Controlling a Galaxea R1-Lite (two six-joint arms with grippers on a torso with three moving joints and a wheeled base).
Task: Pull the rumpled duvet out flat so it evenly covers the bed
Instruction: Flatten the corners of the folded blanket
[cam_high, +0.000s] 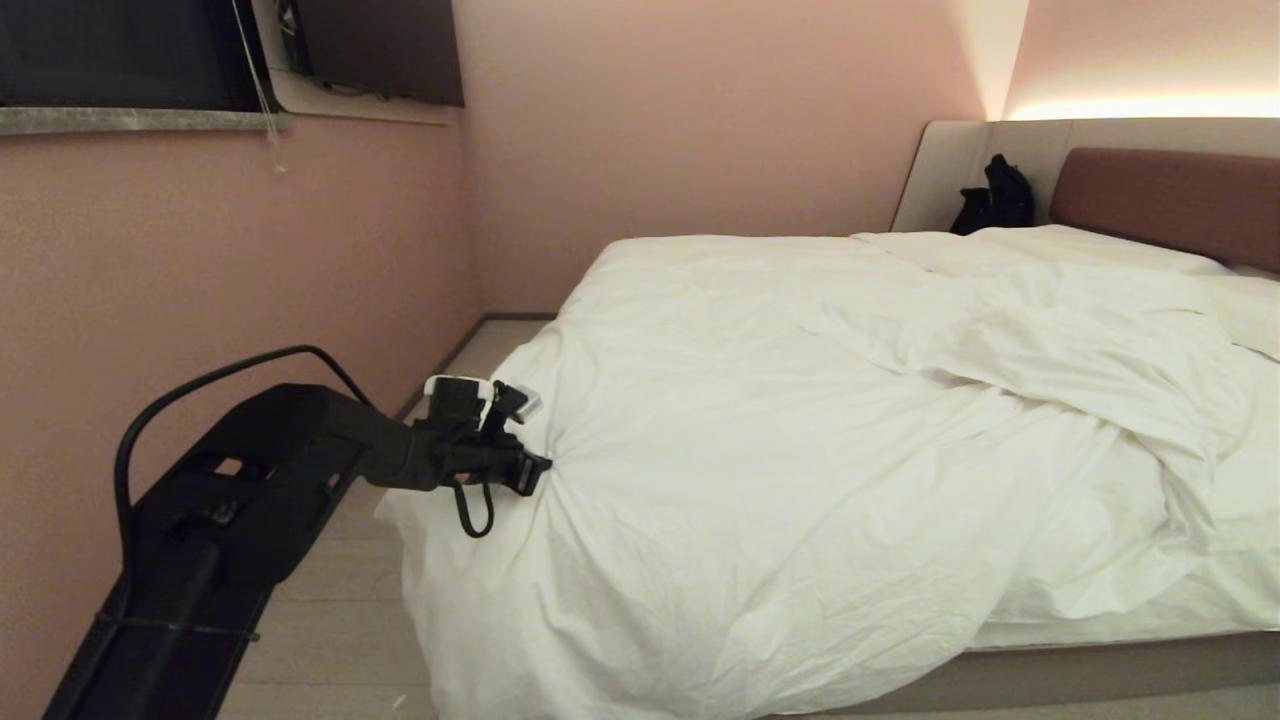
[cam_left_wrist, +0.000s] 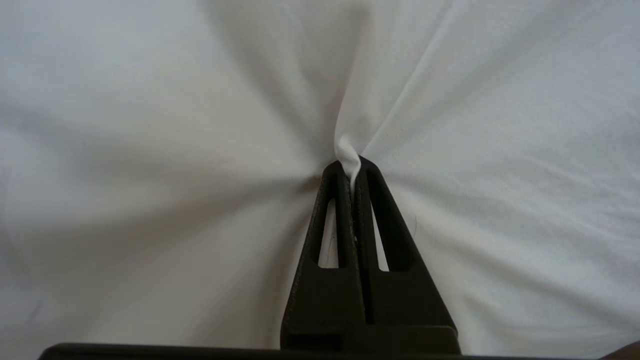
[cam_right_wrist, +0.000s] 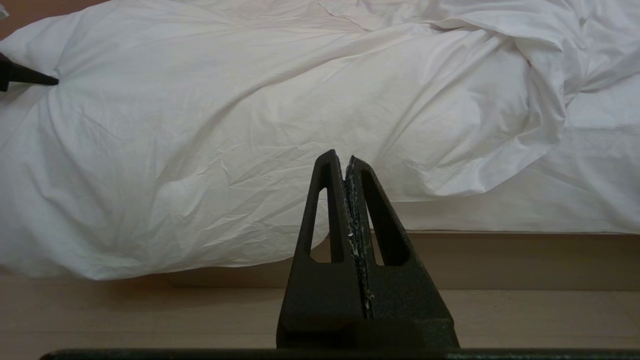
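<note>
The white duvet lies rumpled over the bed, bunched toward the foot corner and hanging over the near side. My left gripper is shut on a pinch of the duvet at that corner; creases fan out from the pinch, and the fold sits between its tips. My right gripper is shut and empty, held off the bed's near side and facing the duvet. The left gripper's tip shows there at the fabric's corner.
A pink wall runs close along the bed's foot, leaving a narrow floor strip. A reddish-brown headboard and a black bag are at the head end. Bare sheet shows beside the duvet's edge.
</note>
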